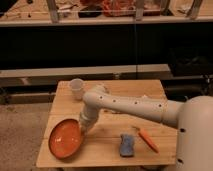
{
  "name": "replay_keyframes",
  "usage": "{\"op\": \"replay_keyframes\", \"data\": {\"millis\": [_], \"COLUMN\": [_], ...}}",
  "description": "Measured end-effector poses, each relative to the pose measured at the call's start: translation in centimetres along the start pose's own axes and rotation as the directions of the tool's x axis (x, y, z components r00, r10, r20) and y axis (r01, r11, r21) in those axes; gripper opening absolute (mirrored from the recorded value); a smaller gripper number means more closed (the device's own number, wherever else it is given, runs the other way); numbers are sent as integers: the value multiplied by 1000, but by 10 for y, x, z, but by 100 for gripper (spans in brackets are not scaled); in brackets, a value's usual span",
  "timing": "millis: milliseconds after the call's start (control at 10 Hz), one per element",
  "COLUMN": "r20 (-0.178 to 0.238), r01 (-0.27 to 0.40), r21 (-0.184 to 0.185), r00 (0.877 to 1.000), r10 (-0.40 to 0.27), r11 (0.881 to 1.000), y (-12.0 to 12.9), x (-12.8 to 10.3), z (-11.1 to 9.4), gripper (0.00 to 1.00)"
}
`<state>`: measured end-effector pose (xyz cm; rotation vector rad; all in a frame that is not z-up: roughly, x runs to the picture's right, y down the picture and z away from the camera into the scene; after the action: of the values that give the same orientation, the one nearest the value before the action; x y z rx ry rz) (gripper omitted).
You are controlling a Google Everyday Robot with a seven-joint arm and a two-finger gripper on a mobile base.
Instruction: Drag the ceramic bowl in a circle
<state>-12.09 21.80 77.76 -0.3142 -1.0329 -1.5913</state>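
Gripper [84, 128] at rim of ceramic bowl [62, 141] on wooden table [145, 95]; its grip not discernible

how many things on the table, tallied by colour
orange: 2, the ceramic bowl and a carrot-like stick
blue: 1, a sponge
whitish: 2, a cup and a small tube
total: 5
The gripper is at the bowl's right rim.

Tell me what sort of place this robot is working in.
Probably a lab or workshop: a small wooden table stands before long, dark shelving with clutter on top, on a bare speckled floor. The end effector is at the rim of the ceramic bowl.
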Motion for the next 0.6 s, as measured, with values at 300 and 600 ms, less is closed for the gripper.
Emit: {"op": "replay_keyframes", "data": {"millis": [300, 600], "r20": [-4, -11], "r01": [-15, -45], "r21": [1, 27], "r00": [1000, 999], "r10": [15, 45], "r11": [1000, 999], "y": [9, 18], "x": [51, 103], "z": [-10, -19], "gripper": [2, 2]}}
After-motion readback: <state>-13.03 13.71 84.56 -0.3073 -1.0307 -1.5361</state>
